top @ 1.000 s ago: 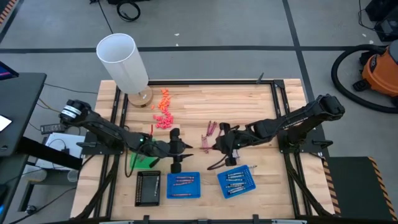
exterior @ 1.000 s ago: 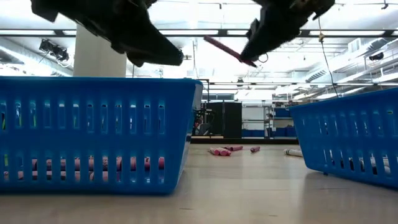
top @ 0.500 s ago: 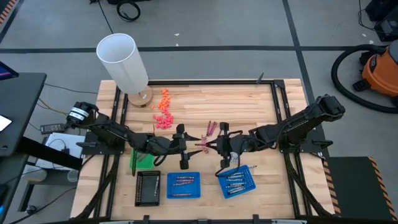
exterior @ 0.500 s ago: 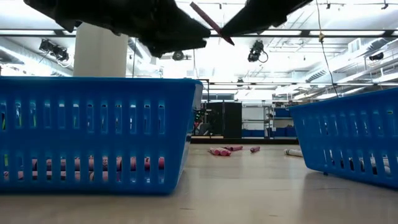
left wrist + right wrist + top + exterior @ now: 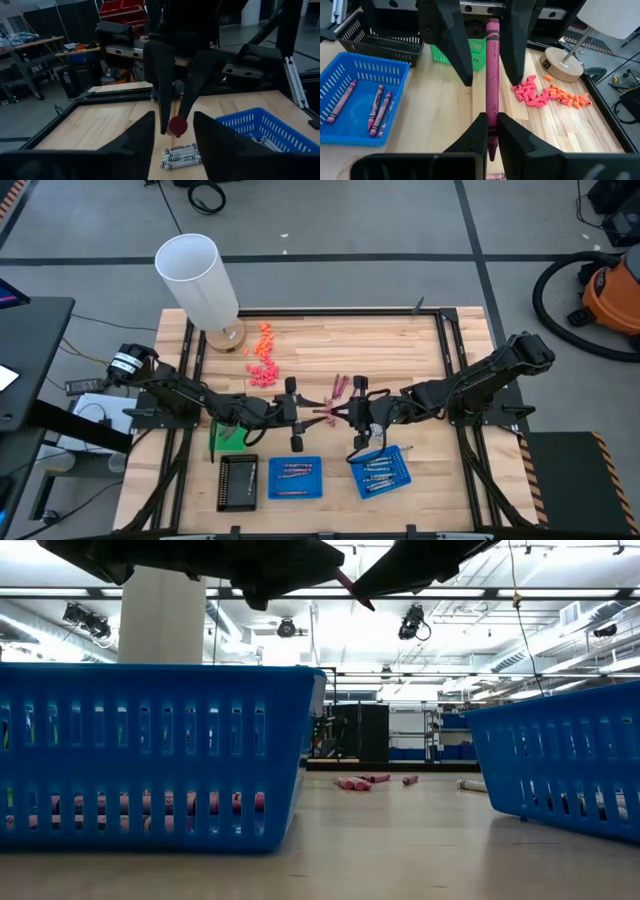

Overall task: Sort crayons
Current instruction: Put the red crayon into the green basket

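A magenta crayon (image 5: 492, 65) hangs in the air above the middle of the table, with my right gripper (image 5: 492, 131) shut on it. My left gripper (image 5: 174, 120) faces it from the table's left, open. Its two fingers (image 5: 452, 45) stand on either side of the crayon's flat free end (image 5: 177, 125), with a gap showing on each side. In the high view the crayon (image 5: 325, 414) bridges the left gripper (image 5: 303, 415) and the right gripper (image 5: 347, 416). A few more crayons (image 5: 340, 388) lie loose on the wood beyond them. My right gripper pinches the crayon's shaft (image 5: 492, 107) between its two fingers, close to the pointed end, which reaches back between them. The fingers come from the table's right, slanting slightly down, and lie along the crayon. The crayon sticks out forward, lifted clear of the table.
At the near edge stand a black tray (image 5: 238, 482), a blue tray (image 5: 295, 477) with magenta crayons and a blue tray (image 5: 380, 470) with grey ones. A green tray (image 5: 230, 438) sits under the left arm. Orange and pink bits (image 5: 262, 360) and a white lamp (image 5: 200, 280) are at the far left.
Both grippers have tipped up nearer to level and risen a little. The left gripper has gone toward the table's right, so that its fingers now stand about the crayon's free end. The crayon, slanted a second ago, has swung up with the right gripper.
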`<state>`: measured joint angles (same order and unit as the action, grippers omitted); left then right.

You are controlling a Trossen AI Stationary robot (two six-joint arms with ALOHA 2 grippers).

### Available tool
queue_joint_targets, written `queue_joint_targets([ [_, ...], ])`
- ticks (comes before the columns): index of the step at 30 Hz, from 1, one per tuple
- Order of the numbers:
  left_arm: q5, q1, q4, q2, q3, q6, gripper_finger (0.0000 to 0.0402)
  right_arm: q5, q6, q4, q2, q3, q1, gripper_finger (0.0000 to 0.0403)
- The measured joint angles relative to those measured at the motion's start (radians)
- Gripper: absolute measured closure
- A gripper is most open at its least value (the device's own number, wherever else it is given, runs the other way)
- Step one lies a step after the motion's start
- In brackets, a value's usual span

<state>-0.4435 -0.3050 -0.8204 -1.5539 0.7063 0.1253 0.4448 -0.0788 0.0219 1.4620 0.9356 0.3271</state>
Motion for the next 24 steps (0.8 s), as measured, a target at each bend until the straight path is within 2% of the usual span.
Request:
queue_joint_targets([
  [12,0.008,0.015,-0.001,0.000,0.000,-0.011,0.0373,0.001,0.030,0.018,0.000,-0.044,0.000,0.0364],
  [17,0.008,0.019,-0.002,0.000,0.000,-0.013,0.0373,-0.012,0.029,0.023,0.000,-0.044,-0.001,0.0358],
  [24,-0.007,0.007,0.022,0.012,0.000,-0.006,0.0365,-0.019,0.031,0.029,0.000,-0.044,-0.001,0.0309],
])
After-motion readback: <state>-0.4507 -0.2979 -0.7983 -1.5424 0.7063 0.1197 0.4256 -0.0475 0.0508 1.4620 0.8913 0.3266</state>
